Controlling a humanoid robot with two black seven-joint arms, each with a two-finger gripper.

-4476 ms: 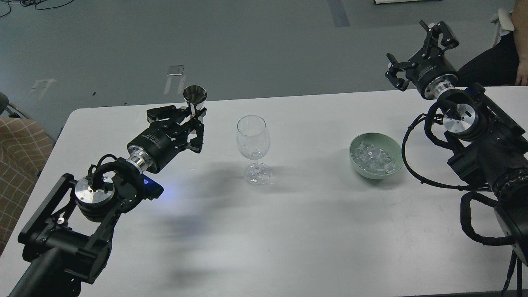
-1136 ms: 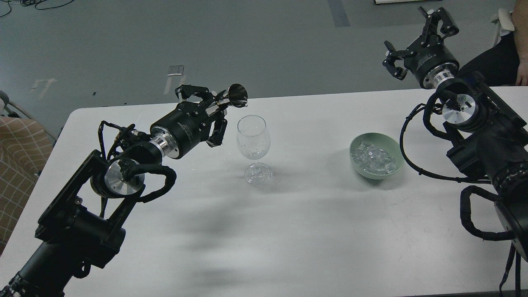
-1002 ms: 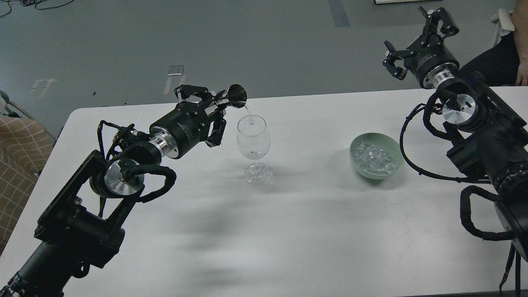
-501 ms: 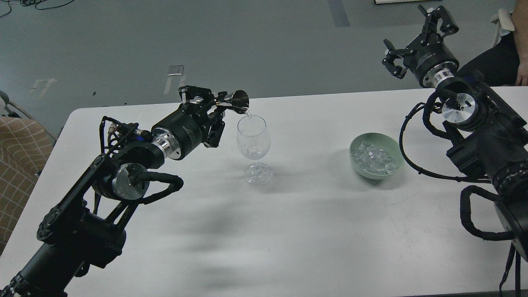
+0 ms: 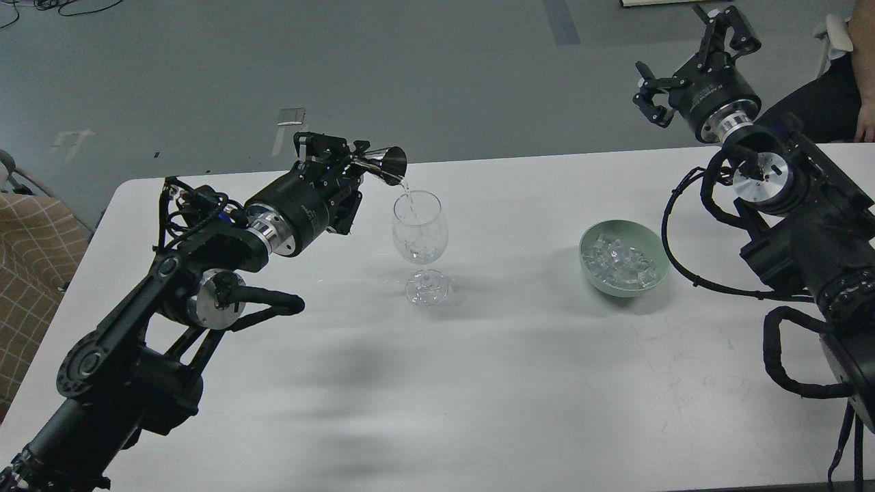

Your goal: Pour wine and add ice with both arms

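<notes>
My left gripper (image 5: 350, 156) is shut on a small steel measuring cup (image 5: 387, 165) and holds it tipped on its side just above and left of a clear stemmed glass (image 5: 420, 236). A thin stream of clear wine (image 5: 405, 187) runs from the cup's mouth into the glass. The glass stands upright on the white table (image 5: 478, 383). Clear ice cubes (image 5: 621, 262) fill a pale green bowl (image 5: 593, 275) to the right of the glass. My right gripper (image 5: 692, 58) is open and empty, raised high beyond the table's far right edge.
A person's dark clothing and hand (image 5: 865, 121) show at the far right edge. A checked fabric seat (image 5: 31, 253) stands off the table's left side. Grey floor lies beyond the table's far edge.
My left gripper raised the cup slightly, carried it right to the glass and tipped it further; liquid now pours into the glass. The right gripper rose slightly.
</notes>
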